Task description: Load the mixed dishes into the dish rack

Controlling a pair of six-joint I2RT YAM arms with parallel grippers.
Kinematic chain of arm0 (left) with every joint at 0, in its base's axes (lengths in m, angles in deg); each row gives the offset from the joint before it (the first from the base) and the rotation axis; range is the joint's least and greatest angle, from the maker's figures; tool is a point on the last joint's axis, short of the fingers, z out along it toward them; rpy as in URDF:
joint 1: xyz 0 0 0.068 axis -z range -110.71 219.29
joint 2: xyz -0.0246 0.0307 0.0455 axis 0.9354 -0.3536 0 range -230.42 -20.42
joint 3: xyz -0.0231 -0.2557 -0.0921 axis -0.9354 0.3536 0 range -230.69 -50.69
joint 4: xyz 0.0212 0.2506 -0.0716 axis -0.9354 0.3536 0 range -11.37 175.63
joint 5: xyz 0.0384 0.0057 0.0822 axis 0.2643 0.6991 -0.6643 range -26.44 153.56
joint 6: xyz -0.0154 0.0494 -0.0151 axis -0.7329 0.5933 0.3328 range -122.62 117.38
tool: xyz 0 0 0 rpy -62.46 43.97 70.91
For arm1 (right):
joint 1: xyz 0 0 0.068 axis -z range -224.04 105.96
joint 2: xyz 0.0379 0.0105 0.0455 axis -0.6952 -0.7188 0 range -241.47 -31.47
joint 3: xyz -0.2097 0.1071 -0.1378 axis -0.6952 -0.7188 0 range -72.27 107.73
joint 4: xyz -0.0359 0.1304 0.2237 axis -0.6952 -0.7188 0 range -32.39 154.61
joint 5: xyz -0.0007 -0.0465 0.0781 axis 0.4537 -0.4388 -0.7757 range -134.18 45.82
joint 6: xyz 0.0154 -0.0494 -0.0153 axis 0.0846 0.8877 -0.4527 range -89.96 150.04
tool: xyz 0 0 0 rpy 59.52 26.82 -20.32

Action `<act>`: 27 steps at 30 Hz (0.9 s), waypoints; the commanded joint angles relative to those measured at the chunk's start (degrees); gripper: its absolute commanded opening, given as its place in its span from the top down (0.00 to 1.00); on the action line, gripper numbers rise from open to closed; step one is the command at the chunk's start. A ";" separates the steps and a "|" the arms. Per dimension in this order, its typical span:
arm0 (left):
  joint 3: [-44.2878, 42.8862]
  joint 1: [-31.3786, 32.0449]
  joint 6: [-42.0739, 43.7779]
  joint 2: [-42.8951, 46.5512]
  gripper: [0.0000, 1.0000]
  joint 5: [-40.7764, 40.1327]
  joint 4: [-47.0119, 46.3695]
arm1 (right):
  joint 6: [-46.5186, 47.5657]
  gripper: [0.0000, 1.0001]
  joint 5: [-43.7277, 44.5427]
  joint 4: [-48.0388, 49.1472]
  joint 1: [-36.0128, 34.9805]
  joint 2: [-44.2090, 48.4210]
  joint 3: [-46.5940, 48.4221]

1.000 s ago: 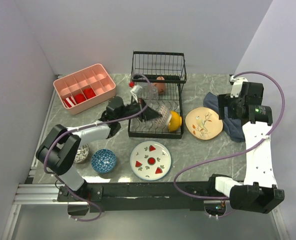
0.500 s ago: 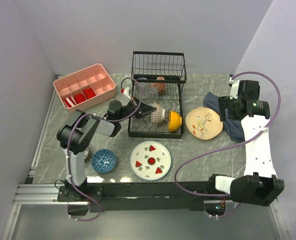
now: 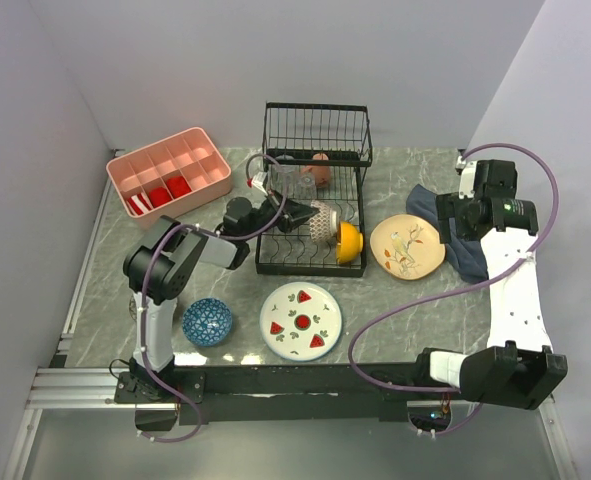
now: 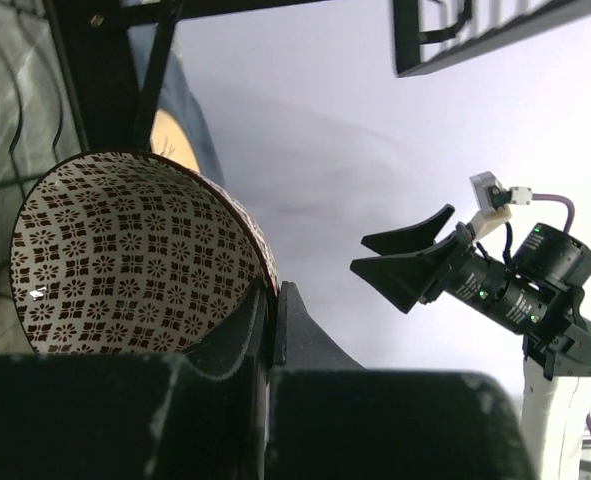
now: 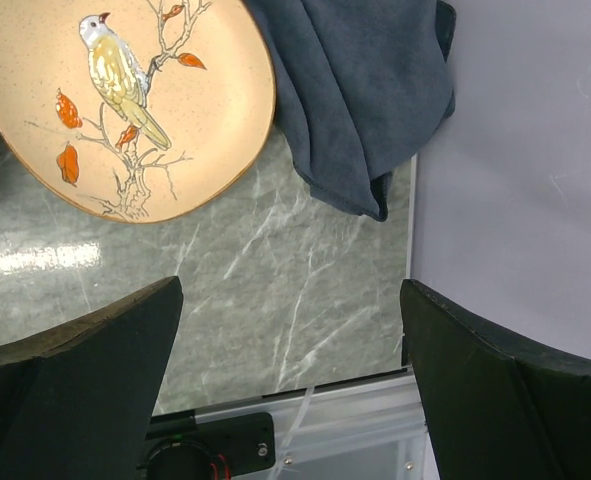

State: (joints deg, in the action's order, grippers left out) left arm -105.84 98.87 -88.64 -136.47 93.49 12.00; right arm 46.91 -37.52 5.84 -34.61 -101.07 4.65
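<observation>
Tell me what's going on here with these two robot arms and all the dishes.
The dishes are being loaded into the black dish rack. The left gripper is shut on the rim of the brown patterned bowl, holding it on its side at the rack's slotted base. An orange bowl and a terracotta cup sit in the rack. The right gripper hangs open near the bird plate. The blue bowl and watermelon plate wait on the table.

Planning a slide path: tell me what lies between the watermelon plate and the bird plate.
The dish rack's front right corner juts in there. The top view shows that corner and bare marble table between the watermelon plate and the bird plate.
</observation>
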 commanded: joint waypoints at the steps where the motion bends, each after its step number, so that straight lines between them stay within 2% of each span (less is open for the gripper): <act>1: -2.06 0.74 -3.37 0.12 0.99 -1.28 -0.35 | 0.54 0.03 0.55 0.49 0.32 -0.53 1.65; 11: -4.17 1.70 -5.11 -2.42 0.99 0.21 0.37 | 0.45 0.03 0.37 0.14 0.32 0.08 0.77; 16: -0.84 1.44 -6.88 -2.08 0.99 -1.10 0.45 | 0.72 0.02 0.46 -0.30 0.32 -0.09 0.86; 27: 2.42 0.65 -7.15 0.91 0.99 -2.42 7.11 | 0.54 0.02 -0.41 0.49 0.15 -1.41 0.77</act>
State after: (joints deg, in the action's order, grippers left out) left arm -105.12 99.94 -95.72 -138.94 92.84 16.07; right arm 47.28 -37.76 5.78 -34.61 -102.12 4.59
